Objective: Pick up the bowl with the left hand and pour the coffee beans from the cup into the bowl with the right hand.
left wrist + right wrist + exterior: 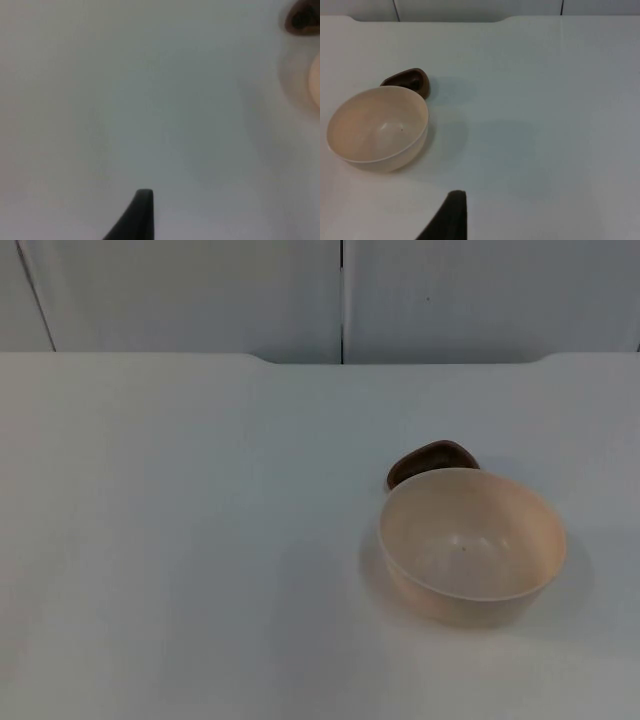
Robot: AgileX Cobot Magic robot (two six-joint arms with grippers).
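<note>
A wide cream bowl [470, 545] stands upright on the white table, right of centre in the top view. Its inside looks bare apart from a tiny dark speck. A small brown cup [432, 462] sits close behind it, partly hidden by the bowl's rim, its inside dark. My left gripper [139, 212] hovers over bare table well to the left of the bowl [315, 80] and cup [302, 20]. My right gripper [451, 215] hangs over bare table to the right of the bowl [377, 127] and cup [410, 81], apart from both.
The table's far edge [300, 358] meets the grey partition wall [200, 290]. Bare table surface stretches to the left of the bowl and in front of it.
</note>
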